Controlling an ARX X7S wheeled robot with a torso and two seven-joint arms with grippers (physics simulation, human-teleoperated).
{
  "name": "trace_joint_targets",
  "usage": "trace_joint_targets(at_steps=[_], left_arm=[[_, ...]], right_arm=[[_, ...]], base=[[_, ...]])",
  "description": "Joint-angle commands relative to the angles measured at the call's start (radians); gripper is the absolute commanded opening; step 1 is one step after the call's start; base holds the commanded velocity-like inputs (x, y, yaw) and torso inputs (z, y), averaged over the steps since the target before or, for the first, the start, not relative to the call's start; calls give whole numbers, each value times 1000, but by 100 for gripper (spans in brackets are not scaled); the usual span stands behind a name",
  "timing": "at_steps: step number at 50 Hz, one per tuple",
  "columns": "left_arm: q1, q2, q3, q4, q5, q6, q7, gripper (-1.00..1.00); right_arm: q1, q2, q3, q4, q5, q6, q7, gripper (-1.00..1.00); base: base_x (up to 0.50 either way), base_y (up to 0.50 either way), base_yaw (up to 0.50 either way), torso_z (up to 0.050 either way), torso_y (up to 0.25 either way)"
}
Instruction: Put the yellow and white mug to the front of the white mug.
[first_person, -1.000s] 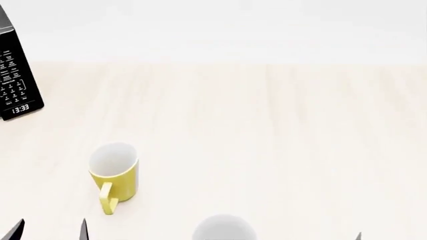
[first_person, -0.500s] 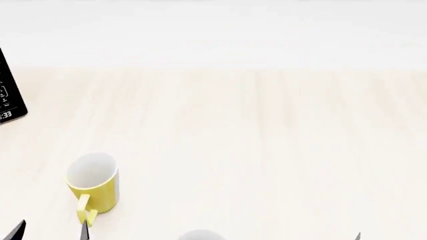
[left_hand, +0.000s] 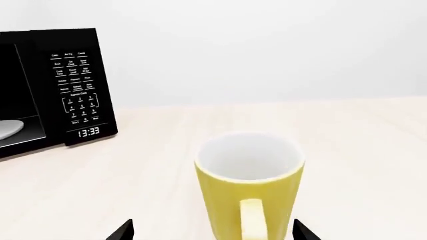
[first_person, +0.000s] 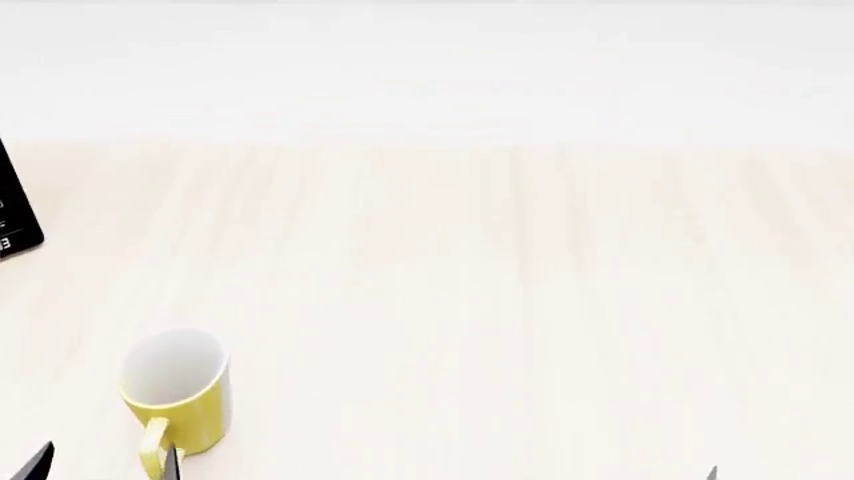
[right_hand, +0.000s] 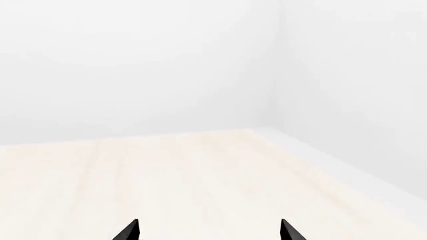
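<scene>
Mug-handle faces the left hand (left_hand: 211, 231) — the yellow and white mug (left_hand: 249, 185) stands upright just ahead, between its wide-spread tips; right hand (right_hand: 208, 231), also wide, is well apart.

Pale wood-grain tabletop (first_person: 507, 300), yellow and white mug (first_person: 176, 390) upright near its front left, black microwave (left_hand: 47, 90) at far left

Bright, even light, faint shadows, sharp
</scene>
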Motion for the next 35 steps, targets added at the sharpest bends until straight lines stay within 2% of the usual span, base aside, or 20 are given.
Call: trace_joint_targets(at_steps=[1, 10, 35], left_arm=[[-68, 29, 51, -122, 47, -40, -27, 100], [-103, 48, 49, -189, 19, -25, -30, 100], [-75, 38, 50, -127, -45, -42, -31, 100]], right_arm=[[1, 5, -5, -6, -4, 23, 19, 100], [0, 9, -9, -5, -2, 20, 22, 100], [12, 18, -31, 25, 1, 16, 30, 100]], base=[[0, 0, 0, 0, 15], [0, 0, 0, 0, 0], [0, 0, 0, 0, 0]])
